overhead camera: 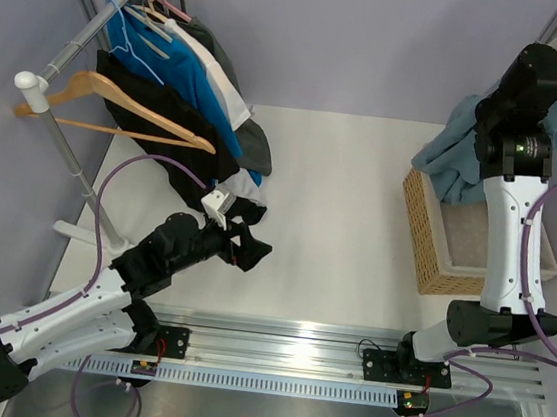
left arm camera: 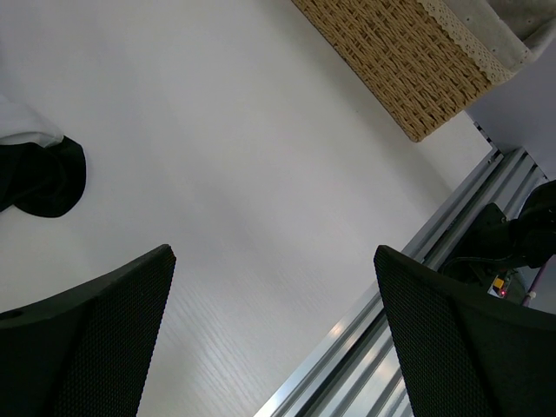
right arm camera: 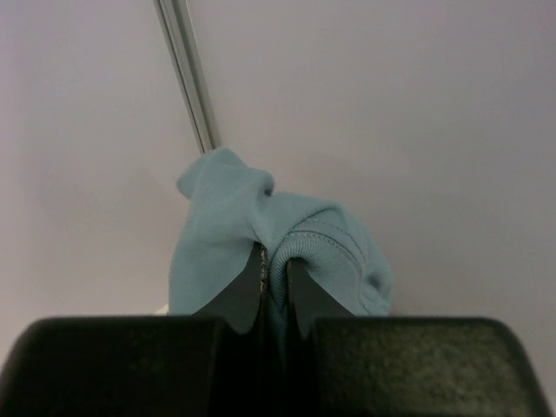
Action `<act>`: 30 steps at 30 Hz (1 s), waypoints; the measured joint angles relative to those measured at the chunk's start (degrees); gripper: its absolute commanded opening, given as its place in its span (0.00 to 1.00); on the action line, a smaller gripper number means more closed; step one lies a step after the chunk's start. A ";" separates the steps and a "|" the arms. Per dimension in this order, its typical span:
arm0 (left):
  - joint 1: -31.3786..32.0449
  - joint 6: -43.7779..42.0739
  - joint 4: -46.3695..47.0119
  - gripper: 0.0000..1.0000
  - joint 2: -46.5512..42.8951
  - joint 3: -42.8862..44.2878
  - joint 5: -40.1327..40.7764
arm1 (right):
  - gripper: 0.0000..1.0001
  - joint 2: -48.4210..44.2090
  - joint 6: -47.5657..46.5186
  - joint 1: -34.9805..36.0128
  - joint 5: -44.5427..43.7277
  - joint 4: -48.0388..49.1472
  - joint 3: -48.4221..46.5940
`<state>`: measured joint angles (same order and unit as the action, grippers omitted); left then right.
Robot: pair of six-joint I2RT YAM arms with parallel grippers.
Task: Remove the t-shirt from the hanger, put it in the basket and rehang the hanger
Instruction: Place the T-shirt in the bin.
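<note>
My right gripper (right arm camera: pixel 275 265) is shut on a grey-blue t-shirt (right arm camera: pixel 300 243) and holds it high above the wicker basket (overhead camera: pixel 426 235); in the top view the t-shirt (overhead camera: pixel 456 153) hangs down into the basket, with the gripper itself hidden behind the arm. An empty wooden hanger (overhead camera: pixel 109 104) hangs on the rail (overhead camera: pixel 82 35) at the left. My left gripper (overhead camera: pixel 244 245) is open and empty, low over the table beside the hanging clothes; in the left wrist view the gripper (left arm camera: pixel 274 287) holds nothing.
Black, blue, white and grey garments (overhead camera: pixel 187 87) hang on the rack and drape onto the table. A black sleeve end (left arm camera: pixel 43 174) lies on the table. The aluminium rail (overhead camera: pixel 343 352) runs along the near edge.
</note>
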<state>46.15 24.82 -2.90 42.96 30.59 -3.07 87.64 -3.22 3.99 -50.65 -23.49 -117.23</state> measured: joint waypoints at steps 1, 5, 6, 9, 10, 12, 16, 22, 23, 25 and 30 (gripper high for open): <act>0.04 0.00 0.00 0.99 -0.24 0.00 0.00 | 0.00 -0.04 0.04 0.00 -0.66 1.42 0.50; 0.52 -0.20 -0.02 0.99 -0.92 0.00 0.07 | 0.00 -0.96 0.42 -0.48 -4.37 6.47 7.28; 0.68 -0.26 0.02 0.99 -0.98 0.00 0.13 | 0.00 -1.03 0.50 -0.94 -5.31 7.69 9.90; 0.85 -0.42 0.00 0.99 -1.03 0.00 0.24 | 0.00 -1.07 1.09 -3.50 -6.25 9.57 18.10; 0.87 -0.46 0.00 0.99 -1.03 0.00 0.24 | 0.00 -0.94 1.81 -4.79 -6.29 9.35 20.48; 1.01 -0.59 -0.02 0.99 -1.03 0.00 0.26 | 0.00 0.13 4.26 -8.13 -6.21 7.54 23.69; 1.16 -0.81 0.00 0.99 -1.03 0.00 0.48 | 0.00 3.72 10.14 -16.26 -4.59 1.33 24.70; 1.42 -0.92 -0.02 0.99 -1.05 0.00 0.52 | 0.00 6.03 19.82 -26.27 -1.03 -6.84 25.05; 1.44 -0.94 -0.09 0.99 -1.14 0.00 0.52 | 0.00 5.99 20.87 -27.08 -0.68 -7.50 25.07; 1.49 -1.01 -0.26 0.99 -1.38 0.00 0.61 | 0.00 5.99 22.38 -27.45 -0.42 -8.35 25.07; 1.55 -1.01 -0.42 0.99 -1.51 0.00 0.66 | 0.00 4.55 24.35 -26.97 4.22 -7.32 27.91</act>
<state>47.70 23.81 -3.31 41.45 30.59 -2.42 92.18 21.12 -22.98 -46.44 -30.81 -89.32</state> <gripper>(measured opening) 0.987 0.071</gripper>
